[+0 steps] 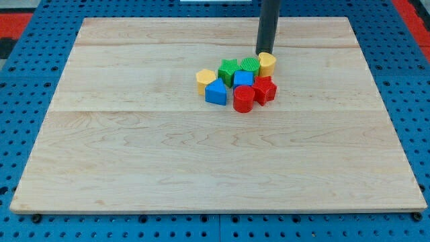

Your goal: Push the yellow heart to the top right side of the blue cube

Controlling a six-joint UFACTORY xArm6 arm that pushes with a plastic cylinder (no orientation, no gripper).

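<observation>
You will find the small yellow heart-shaped block [267,64] just above centre of the frame, on the pale wooden board [134,148]; it sits up and to the right of the small blue cube [243,78], close to it though I cannot tell whether the two touch; so the task looks to me done, or nearly so. The arm carries no gripper, so there is nothing to be apart or together; my tip [263,53], the lower end of the dark rod, stands touching or just beside the heart's upper left edge. Around the cube lie a green star-shaped block [228,70], a ribbed green block [250,64], a red cylinder [243,98], a red block of unclear shape [265,89], a blue block with a peaked top [216,92] and a yellow hexagonal block [205,79]; what is left, in my judgement, is at most a slight nudge.
</observation>
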